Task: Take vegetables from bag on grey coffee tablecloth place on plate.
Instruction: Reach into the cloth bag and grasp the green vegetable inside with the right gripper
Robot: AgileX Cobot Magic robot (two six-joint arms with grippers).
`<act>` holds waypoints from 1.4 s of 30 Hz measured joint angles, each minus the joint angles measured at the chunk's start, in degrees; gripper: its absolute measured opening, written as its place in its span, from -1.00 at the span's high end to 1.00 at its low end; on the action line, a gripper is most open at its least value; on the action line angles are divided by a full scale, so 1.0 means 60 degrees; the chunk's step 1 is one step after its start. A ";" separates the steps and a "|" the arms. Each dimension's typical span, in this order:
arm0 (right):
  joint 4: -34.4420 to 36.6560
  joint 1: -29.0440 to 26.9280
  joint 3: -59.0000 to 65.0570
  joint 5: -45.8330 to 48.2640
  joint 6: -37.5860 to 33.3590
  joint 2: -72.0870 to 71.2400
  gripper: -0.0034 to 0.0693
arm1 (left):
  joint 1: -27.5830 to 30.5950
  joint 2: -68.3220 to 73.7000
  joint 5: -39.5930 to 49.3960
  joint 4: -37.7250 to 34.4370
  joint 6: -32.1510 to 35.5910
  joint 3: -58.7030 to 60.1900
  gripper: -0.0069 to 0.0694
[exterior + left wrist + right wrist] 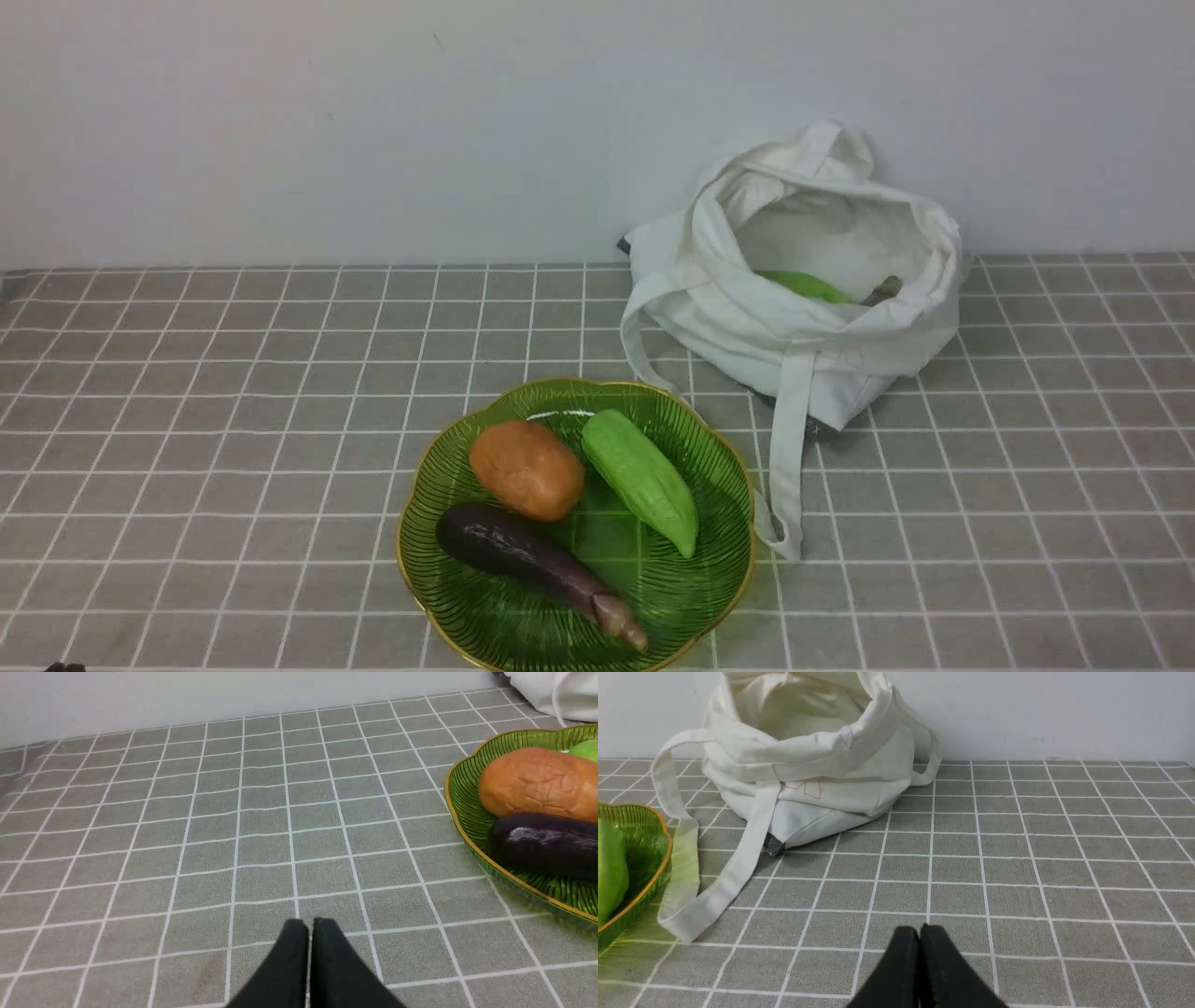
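On the checked tablecloth (pixel 233 420) stands the green plate (pixel 439 597) with gold rim. It holds an orange-brown potato (pixel 526 469), a light green gourd (pixel 641 479) and a dark purple eggplant (pixel 523 555). Behind it to the right slumps the off-white bag (pixel 747 317), mouth open, with a second green gourd (pixel 805 285) showing inside. My left gripper (pixel 310 924) is shut and empty, low over bare cloth left of the plate (pixel 460 812). My right gripper (pixel 920 929) is shut and empty too, over cloth in front of the bag (pixel 808 798). Neither arm shows in the front view.
A long bag strap (pixel 787 448) trails forward to the plate's right rim. A pale wall (pixel 373 121) closes off the back of the table. A small dark tag (pixel 774 845) pokes out from under the bag.
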 joint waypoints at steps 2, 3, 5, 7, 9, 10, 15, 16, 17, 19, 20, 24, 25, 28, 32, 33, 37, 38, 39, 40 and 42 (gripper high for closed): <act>0.0000 0.0000 0.0000 0.0000 0.0000 0.0000 0.95 | 0.0000 0.0000 0.0000 0.0000 0.0000 0.0000 0.83; 0.0000 0.0000 0.0000 0.0000 0.0000 0.0000 0.95 | 0.0000 0.0000 0.0000 0.0000 0.0000 0.0000 0.83; 0.0000 0.0000 0.0000 0.0000 0.0000 0.0000 0.95 | 0.0000 0.0000 0.0000 0.0000 0.0000 0.0000 0.83; 0.0000 0.0000 0.0000 0.0000 0.0000 0.0000 0.95 | 0.0000 0.0000 0.0000 0.0000 0.0000 0.0000 0.83; 0.0000 0.0000 0.0000 0.0000 0.0000 0.0000 0.95 | 0.0000 0.0000 0.0000 0.0000 0.0000 0.0000 0.83; 0.0000 0.0000 0.0000 0.0000 0.0000 0.0000 0.95 | 0.0000 0.0000 0.0000 0.0000 0.0000 0.0000 0.83; 0.0000 0.0000 0.0000 0.0000 0.0000 0.0000 0.95 | 0.0000 0.0000 0.0000 0.0000 0.0000 0.0000 0.83; 0.0000 0.0000 0.0000 0.0000 0.0000 0.0000 0.95 | 0.0000 0.0000 0.0000 0.0000 0.0000 0.0000 0.83; 0.0000 0.0000 0.0000 0.0000 0.0000 0.0000 0.95 | 0.0000 0.0000 0.0000 0.0000 0.0000 0.0000 0.83; 0.0000 0.0000 0.0000 0.0000 0.0000 0.0000 0.95 | 0.0000 0.0000 0.0000 0.0000 0.0000 0.0000 0.83; 0.0000 0.0000 0.0000 0.0000 0.0000 0.0000 0.95 | 0.0000 0.0000 0.0000 0.0000 0.0000 0.0000 0.83; 0.0000 0.0000 0.0000 -0.0009 0.0000 0.0000 0.95 | 0.0000 0.0000 0.0000 0.0000 0.0000 0.0000 0.83; 0.0000 0.0000 0.0000 -0.0032 0.0000 0.0000 0.95 | 0.0000 0.0000 0.0000 0.0000 0.0000 0.0000 0.83; 0.0035 0.0008 0.0062 -0.0418 0.0103 0.0000 0.95 | 0.0000 0.0000 0.0000 0.0000 0.0000 0.0000 0.83; 0.1271 0.0048 0.0110 -0.1998 0.0985 0.0000 0.95 | 0.0000 0.0000 0.0000 0.0000 0.0000 0.0000 0.83; 0.1702 0.0046 0.0110 -0.2335 0.1209 0.0000 0.95 | 0.0000 0.0000 0.0000 0.0000 0.0000 0.0000 0.83; 0.3430 0.0050 0.0110 -0.4040 0.2278 0.0000 0.95 | 0.0000 0.0000 0.0000 0.0000 0.0000 0.0000 0.83; 0.3875 0.0050 0.0110 -0.4420 0.2378 0.0000 0.95 | 0.0000 0.0000 0.0000 0.0000 0.0000 0.0000 0.83; 0.4099 0.0050 0.0110 -0.4678 0.2405 0.0000 0.95 | 0.0000 0.0000 0.0000 0.0000 0.0000 0.0000 0.83; 0.4099 0.0050 0.0110 -0.4719 0.2405 0.0000 0.95 | 0.0000 0.0000 0.0000 0.0000 0.0000 0.0000 0.83; 0.4392 0.0050 0.0110 -0.5139 0.2405 0.0000 0.95 | 0.0000 0.0000 0.0000 0.0000 0.0000 0.0000 0.83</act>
